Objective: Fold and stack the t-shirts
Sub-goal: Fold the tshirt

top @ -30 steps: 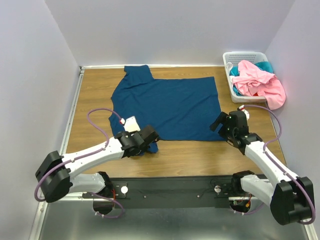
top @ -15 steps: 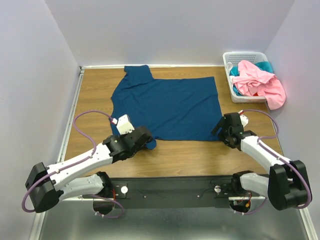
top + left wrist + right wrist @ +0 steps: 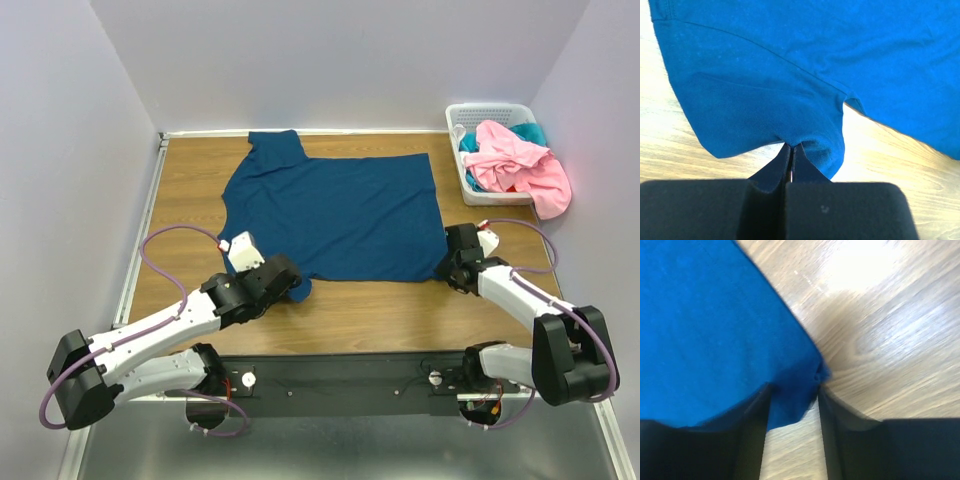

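Table (image 3: 190,170) first: the navy tee (image 3: 340,210) lies spread flat on it, no print showing, prob. laid out so it can be folded. Its sleeves are at the left, its hem at the right. The basket (image 3: 490,108) sits at the far right corner w/ the pink tee (image 3: 520,165) spilling over its rim and the teal tee (image 3: 530,132) under it; both wait their turn, we reckon.

Both arms sit on the tee's near edge, likely so we can lift that edge evenly and carry it over.

- Left gripper (image 3: 791,147): fingers pressed together on the near sleeve's edge, cloth puckered at the tips.
- Right gripper (image 3: 792,390): fingers apart, near hem corner lying between them and touching the inner faces. Not pinched yet, by our read.
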Action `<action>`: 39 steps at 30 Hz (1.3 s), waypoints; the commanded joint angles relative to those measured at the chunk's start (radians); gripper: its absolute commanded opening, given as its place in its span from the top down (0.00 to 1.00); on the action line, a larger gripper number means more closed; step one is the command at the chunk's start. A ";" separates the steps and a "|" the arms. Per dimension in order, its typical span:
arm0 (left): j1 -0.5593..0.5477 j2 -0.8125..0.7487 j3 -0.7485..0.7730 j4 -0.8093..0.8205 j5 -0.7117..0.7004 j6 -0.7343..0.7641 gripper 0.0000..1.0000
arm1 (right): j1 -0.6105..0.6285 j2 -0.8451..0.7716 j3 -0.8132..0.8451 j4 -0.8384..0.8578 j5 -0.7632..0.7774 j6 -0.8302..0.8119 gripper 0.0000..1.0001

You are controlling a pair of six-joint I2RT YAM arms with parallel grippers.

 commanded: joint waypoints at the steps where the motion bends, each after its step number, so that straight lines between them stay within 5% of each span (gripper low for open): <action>1: 0.004 -0.018 0.005 -0.074 -0.047 -0.046 1.00 | 0.002 -0.033 -0.026 -0.013 0.034 0.018 0.68; 10: 0.002 -0.032 0.028 -0.184 0.031 -0.092 1.00 | 0.004 -0.176 -0.103 -0.030 0.017 0.011 0.99; 22: -0.006 -0.233 0.002 -0.195 0.066 -0.085 1.00 | 0.004 -0.379 -0.065 -0.208 0.046 0.031 0.99; 32: 0.002 -0.135 0.063 -0.027 -0.105 0.040 1.00 | 0.004 -0.317 0.021 -0.199 0.063 0.003 0.99; 39: 0.129 -0.043 0.110 0.153 -0.149 0.250 1.00 | 0.004 -0.235 0.091 -0.160 0.075 -0.034 0.99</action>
